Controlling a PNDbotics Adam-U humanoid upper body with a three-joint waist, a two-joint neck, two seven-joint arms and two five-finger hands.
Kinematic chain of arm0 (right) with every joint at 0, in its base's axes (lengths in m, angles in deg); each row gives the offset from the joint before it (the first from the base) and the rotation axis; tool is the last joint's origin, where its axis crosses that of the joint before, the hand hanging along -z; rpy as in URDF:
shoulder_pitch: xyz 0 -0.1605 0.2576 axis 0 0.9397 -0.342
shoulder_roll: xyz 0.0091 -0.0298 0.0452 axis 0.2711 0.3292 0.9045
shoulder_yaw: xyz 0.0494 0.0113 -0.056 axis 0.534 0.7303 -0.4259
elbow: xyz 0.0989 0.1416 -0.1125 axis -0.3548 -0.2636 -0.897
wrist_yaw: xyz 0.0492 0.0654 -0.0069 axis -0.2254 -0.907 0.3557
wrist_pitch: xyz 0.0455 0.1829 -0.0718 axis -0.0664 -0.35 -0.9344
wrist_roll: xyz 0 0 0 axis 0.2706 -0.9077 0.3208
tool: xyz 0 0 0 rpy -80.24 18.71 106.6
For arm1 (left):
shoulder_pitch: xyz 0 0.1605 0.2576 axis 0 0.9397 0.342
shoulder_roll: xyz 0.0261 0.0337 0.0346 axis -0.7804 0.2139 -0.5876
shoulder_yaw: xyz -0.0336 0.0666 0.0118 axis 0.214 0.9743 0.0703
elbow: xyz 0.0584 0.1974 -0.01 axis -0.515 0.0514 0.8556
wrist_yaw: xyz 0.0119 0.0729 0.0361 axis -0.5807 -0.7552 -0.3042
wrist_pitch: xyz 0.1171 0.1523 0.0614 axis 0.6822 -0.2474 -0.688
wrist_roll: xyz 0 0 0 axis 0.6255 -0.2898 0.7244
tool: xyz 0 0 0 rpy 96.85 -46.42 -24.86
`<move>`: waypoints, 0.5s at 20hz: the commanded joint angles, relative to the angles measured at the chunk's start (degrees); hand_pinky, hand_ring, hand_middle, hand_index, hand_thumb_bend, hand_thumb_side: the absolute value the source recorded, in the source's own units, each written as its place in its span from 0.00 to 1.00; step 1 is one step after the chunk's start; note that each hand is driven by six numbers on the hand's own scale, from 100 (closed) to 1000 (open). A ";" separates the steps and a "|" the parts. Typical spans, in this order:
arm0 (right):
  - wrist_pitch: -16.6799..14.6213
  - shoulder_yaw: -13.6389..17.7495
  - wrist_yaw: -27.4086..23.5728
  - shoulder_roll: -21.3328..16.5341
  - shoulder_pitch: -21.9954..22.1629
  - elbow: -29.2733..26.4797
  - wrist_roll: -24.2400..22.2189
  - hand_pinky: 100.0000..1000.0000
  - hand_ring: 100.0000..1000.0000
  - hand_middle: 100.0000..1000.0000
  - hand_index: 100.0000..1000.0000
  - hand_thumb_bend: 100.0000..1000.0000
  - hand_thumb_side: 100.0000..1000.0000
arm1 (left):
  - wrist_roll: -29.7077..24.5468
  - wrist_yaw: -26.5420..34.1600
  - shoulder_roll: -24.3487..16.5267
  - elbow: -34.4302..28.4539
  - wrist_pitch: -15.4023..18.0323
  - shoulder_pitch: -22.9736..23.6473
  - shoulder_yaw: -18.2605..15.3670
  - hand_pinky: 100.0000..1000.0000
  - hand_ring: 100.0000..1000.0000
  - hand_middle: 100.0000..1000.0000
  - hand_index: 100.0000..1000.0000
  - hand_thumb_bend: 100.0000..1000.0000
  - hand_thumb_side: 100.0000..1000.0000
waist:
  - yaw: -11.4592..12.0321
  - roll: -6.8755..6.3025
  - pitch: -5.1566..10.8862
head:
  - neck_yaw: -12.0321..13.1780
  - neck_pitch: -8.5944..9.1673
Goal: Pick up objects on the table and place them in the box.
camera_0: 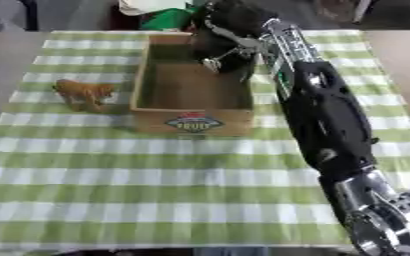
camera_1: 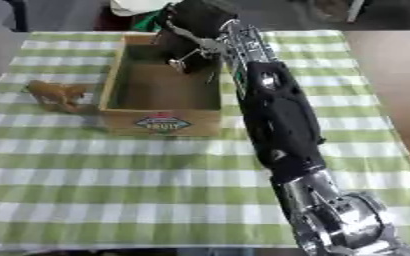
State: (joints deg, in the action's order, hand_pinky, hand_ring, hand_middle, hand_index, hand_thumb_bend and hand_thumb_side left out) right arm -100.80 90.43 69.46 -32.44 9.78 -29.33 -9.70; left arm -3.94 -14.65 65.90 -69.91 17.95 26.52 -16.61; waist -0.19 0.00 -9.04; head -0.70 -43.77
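The near half of the bench (camera_0: pixel 156 190), under a green-and-white checked cloth, lies bare. Farther back stands an open cardboard box (camera_0: pixel 191 122), its long axis running away. Just left of it, apart, a small brown animal figure (camera_0: pixel 84 93) stands upright. The right robot hand (camera_0: pixel 222 35) hovers over the box's far end; whether its fingers are open or curled I cannot tell.

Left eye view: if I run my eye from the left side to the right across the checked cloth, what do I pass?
Brown toy animal standing on the green checked tablecloth → open cardboard box → the robot's black right arm, whose hand reaches over the box's far right corner.
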 commanded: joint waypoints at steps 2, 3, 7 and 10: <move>0.82 -0.44 1.95 3.88 0.11 1.19 -2.70 0.53 0.13 0.52 0.84 0.00 0.13 | -0.36 0.15 -0.63 -0.95 0.07 -0.99 -0.01 0.63 0.64 0.59 0.72 0.30 0.40 | 0.31 -0.52 0.62 | -0.56 0.67; 1.05 -0.39 2.68 4.52 0.31 1.55 -3.59 0.53 0.13 0.52 0.84 0.00 0.13 | -0.37 0.15 -0.62 -0.94 0.07 -0.98 -0.03 0.63 0.64 0.59 0.72 0.30 0.40 | 0.29 -0.52 0.60 | -0.53 0.67; 1.14 -0.08 3.41 5.26 0.55 1.43 -5.16 0.53 0.13 0.52 0.84 0.00 0.13 | -0.37 0.15 -0.60 -0.92 0.07 -0.96 -0.05 0.63 0.64 0.59 0.72 0.30 0.40 | 0.26 -0.53 0.58 | -0.49 0.67; 2.02 -1.02 4.27 4.92 1.90 2.78 -6.34 0.63 0.38 0.73 0.91 0.00 0.23 | -0.34 0.11 -0.65 -0.96 0.06 -1.06 -0.11 0.63 0.64 0.59 0.72 0.30 0.40 | 0.18 -0.38 0.34 | -0.40 0.84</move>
State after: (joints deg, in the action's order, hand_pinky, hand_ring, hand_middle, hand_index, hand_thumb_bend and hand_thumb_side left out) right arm -98.98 89.83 73.18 -27.26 12.50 -26.39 -15.48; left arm -4.15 -14.63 66.31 -69.91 17.95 26.38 -16.58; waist 0.02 -0.14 -9.45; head -1.11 -43.48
